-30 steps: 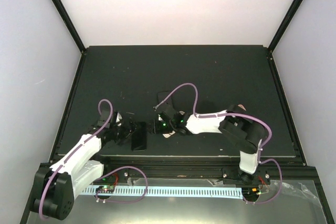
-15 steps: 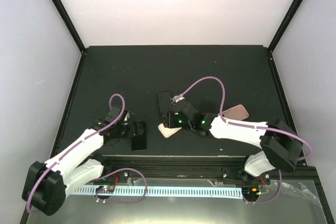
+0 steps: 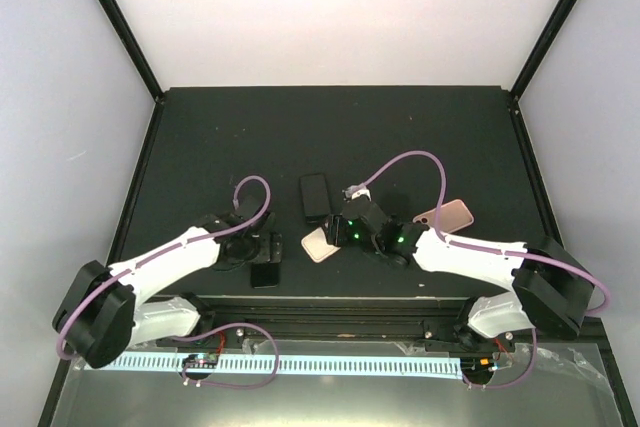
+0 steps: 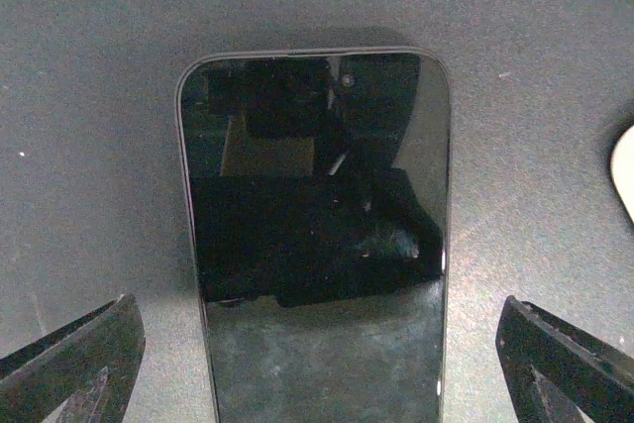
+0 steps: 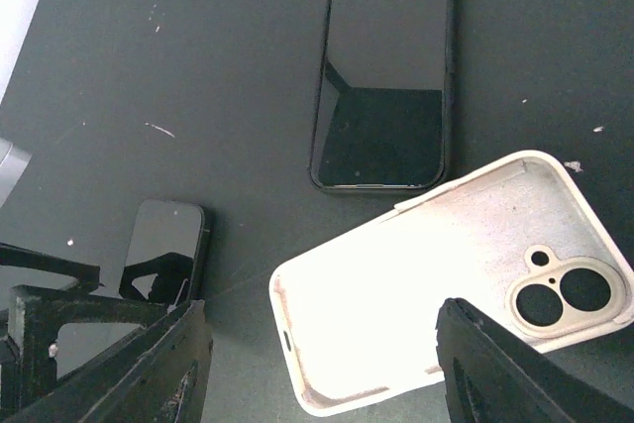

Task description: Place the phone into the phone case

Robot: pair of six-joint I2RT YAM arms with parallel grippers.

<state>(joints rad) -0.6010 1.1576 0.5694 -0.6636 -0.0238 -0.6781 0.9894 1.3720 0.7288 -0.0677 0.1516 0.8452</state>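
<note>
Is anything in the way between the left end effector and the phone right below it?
Nothing visible is. The left end effector is open, with its fingers on either side of the phone, and only bare mat shows in the gaps.

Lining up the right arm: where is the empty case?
Top view, centre: the phone case lies just left of the right gripper, on the near side of the black phone.

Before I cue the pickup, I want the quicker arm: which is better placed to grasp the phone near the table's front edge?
Left. Its open jaws flank that phone from above. The right arm's jaws hang over the white case instead.
</note>
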